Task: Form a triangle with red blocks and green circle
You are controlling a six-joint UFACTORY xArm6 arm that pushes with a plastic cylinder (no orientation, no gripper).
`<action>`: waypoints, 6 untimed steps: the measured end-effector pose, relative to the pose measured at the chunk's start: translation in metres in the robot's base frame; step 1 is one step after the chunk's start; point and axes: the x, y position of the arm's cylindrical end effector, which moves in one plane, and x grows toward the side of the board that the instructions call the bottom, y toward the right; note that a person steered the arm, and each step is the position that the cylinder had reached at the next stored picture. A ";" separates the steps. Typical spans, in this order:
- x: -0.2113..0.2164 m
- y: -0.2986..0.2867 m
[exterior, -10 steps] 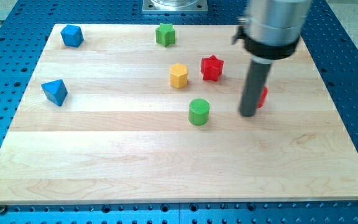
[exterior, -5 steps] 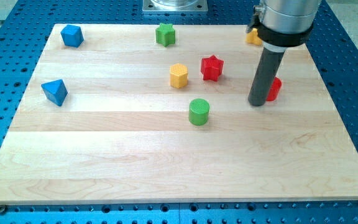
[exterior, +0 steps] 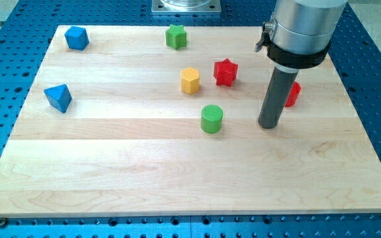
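1. Camera view: wooden table top (exterior: 177, 172) with my tip (exterior: 268, 125) resting on it toward the view's right, to the right of the green circle block (exterior: 211, 119) and clear of it.
2. Just up and right of my tip, partly hidden behind the dark rod: a red block (exterior: 292, 94) of unclear shape, apparently near the rod; contact impossible to confirm.
3. Above the green circle block: a red star-shaped block (exterior: 225, 72), with a yellow hexagonal block (exterior: 190, 80) just to its left.
4. No claw here, only the bare rod; nothing held, nothing that opens or closes.
5. Elsewhere: a green star-shaped block (exterior: 175, 36) at the view's top, a blue block (exterior: 76, 38) at top left, a blue triangular block (exterior: 58, 98) at left, all well apart from the work.
6. Progress, as a judgement: already a loose triangle of red star, hidden red block and green circle. Probably left: tidying of spacing, and perhaps clearing the yellow block from beside the red star.
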 end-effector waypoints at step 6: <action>-0.023 -0.160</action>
